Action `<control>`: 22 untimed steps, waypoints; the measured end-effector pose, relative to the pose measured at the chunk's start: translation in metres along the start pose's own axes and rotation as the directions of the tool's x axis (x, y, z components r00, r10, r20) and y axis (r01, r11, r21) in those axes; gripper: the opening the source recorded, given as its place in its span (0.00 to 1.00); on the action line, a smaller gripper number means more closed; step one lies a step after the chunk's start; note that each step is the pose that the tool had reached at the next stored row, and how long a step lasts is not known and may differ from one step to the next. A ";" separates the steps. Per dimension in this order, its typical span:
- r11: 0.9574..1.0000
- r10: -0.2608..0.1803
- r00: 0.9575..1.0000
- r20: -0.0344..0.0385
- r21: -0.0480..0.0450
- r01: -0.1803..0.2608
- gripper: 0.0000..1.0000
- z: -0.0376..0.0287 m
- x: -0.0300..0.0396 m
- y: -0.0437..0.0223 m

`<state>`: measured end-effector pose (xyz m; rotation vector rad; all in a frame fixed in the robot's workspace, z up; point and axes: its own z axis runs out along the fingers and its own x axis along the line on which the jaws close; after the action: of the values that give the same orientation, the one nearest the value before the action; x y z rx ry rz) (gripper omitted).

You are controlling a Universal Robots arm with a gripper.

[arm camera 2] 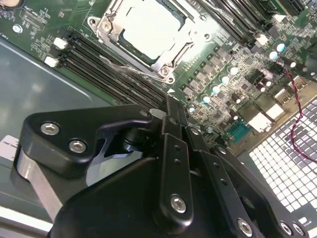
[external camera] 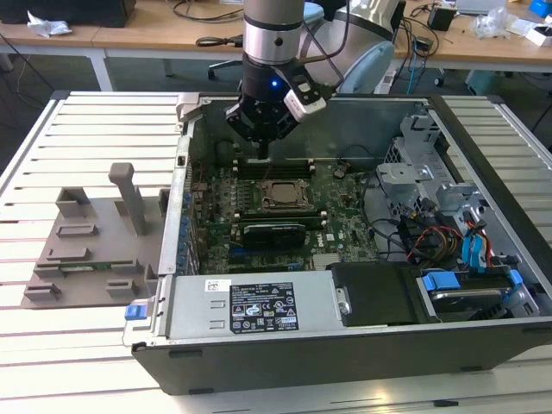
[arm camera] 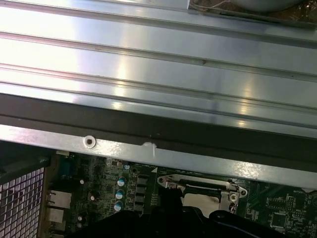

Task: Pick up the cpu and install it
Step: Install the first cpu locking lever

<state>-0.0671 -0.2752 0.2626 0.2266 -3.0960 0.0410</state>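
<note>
- You are holding the gripper above the motherboard inside the open computer case, just behind the socket frame in the exterior view.
- You are seeing the fingers pressed together in the second wrist view, with nothing between them.
- You are viewing the cpu lying flat inside the socket frame in the second wrist view, apart from the gripper.
- You are seeing the grey fixture plate lying on the slatted table, at the exterior view's left.
</note>
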 end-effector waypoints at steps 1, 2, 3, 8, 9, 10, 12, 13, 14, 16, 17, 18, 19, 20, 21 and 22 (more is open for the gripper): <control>1.000 0.000 1.000 0.000 0.000 0.000 0.11 0.0000 -0.0016 -0.0002; 1.000 0.000 1.000 0.000 0.000 0.000 0.11 0.0000 -0.0024 -0.0004; 1.000 0.000 1.000 0.000 0.000 0.000 0.11 0.0000 -0.0030 -0.0005; 1.000 0.000 1.000 0.000 0.000 0.000 0.11 0.0001 -0.0066 -0.0010; 1.000 0.001 1.000 0.000 0.000 -0.001 0.11 0.0002 -0.0068 -0.0010; 1.000 0.004 1.000 0.000 0.000 -0.004 0.11 0.0003 -0.0068 -0.0010; 1.000 0.022 1.000 -0.001 -0.001 -0.022 0.11 0.0008 -0.0069 -0.0010; 0.999 0.034 0.999 -0.001 -0.001 -0.034 0.11 0.0010 -0.0069 -0.0010; 0.999 0.047 0.999 -0.001 -0.001 -0.047 0.11 0.0012 -0.0068 -0.0010; 0.998 0.066 0.998 -0.002 -0.001 -0.066 0.11 0.0013 -0.0068 -0.0010; 0.998 0.067 0.998 -0.002 -0.001 -0.067 0.11 0.0013 -0.0069 -0.0010; 0.998 0.067 0.998 -0.002 -0.001 -0.067 0.11 0.0014 -0.0069 -0.0010; 0.998 0.067 0.998 -0.002 -0.002 -0.067 0.11 0.0014 -0.0069 -0.0010; 0.998 0.067 0.998 -0.002 -0.001 -0.067 0.11 0.0014 -0.0069 -0.0010; 0.998 0.067 0.998 -0.002 -0.001 -0.067 0.11 0.0014 -0.0069 -0.0010; 0.998 0.067 0.998 -0.002 -0.002 -0.067 0.11 0.0016 -0.0069 -0.0010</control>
<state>-0.0602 -0.2752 0.2608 0.1226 -3.1010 0.0406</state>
